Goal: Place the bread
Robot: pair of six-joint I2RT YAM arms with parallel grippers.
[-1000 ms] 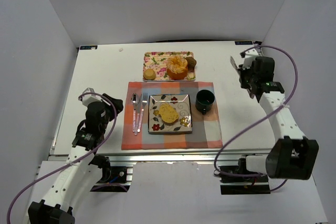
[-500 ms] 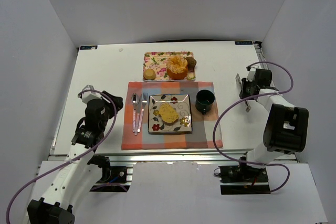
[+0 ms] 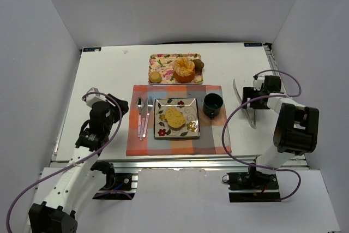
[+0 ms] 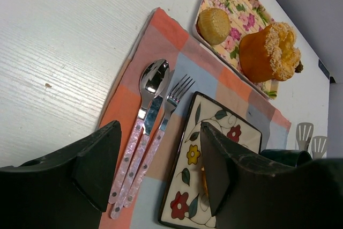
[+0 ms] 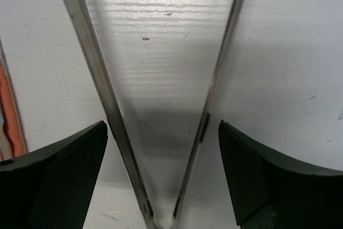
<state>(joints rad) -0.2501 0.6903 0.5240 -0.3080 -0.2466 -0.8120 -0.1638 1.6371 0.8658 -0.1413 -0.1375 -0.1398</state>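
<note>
The golden-yellow bread (image 3: pixel 174 117) lies on the square flowered plate (image 3: pixel 188 130) in the middle of the checked placemat (image 3: pixel 215 139). My right gripper (image 3: pixel 256 99) is low over the table to the right of the mat. It is open (image 5: pixel 162 127), and metal tongs (image 5: pixel 102 79) lie spread in a V on the table between its fingers, which stand apart from them. My left gripper (image 3: pixel 116 107) hovers left of the mat, open and empty (image 4: pixel 159 132). In the left wrist view the plate (image 4: pixel 214 132) shows, with the bread mostly hidden behind a finger.
A flowered tray (image 3: pixel 161 58) at the back holds a small tan bun (image 3: pixel 155 77), an orange cake (image 3: pixel 184 69) and a dark muffin (image 3: pixel 199 65). A dark green mug (image 3: pixel 213 105) stands right of the plate. Spoon, knife and fork (image 3: pixel 144 115) lie left of it.
My right arm has come down from a raised pose to the table with the tongs. Its jaws have opened and let go of them. The left arm has barely moved.
</note>
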